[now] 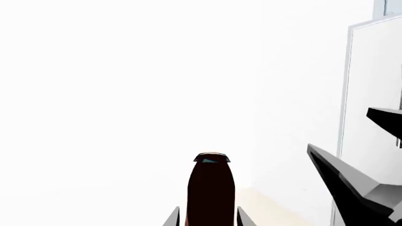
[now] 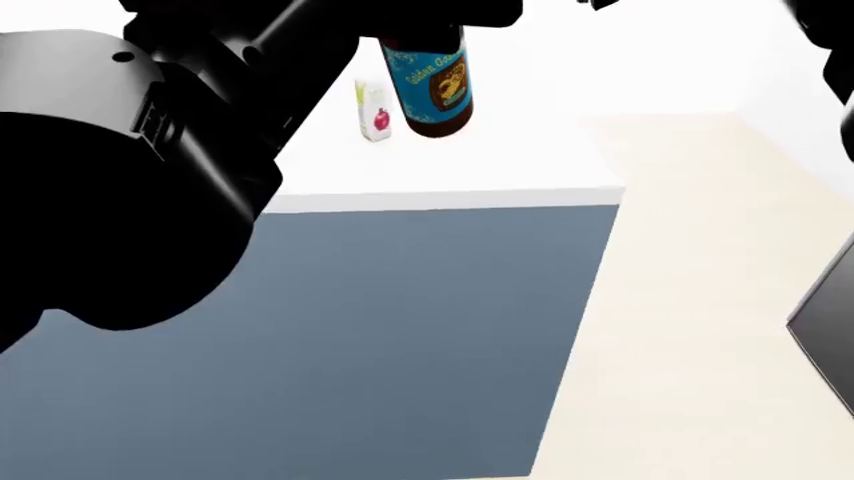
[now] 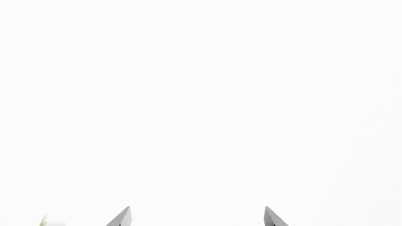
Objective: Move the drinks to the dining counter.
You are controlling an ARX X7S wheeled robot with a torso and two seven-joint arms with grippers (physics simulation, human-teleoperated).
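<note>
Counter point(image 2: 441, 190) white (blue-grey front), juice carton point(image 2: 375, 111) on it, beige floor point(image 2: 721, 300).

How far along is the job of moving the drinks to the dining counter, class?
Done: the carton stands on the counter. In hand: the bottle is shut in the left gripper, held above the counter, not yet set down. Left: placing the bottle, and the can, which is not in view. The right gripper is open and holds nothing.
</note>
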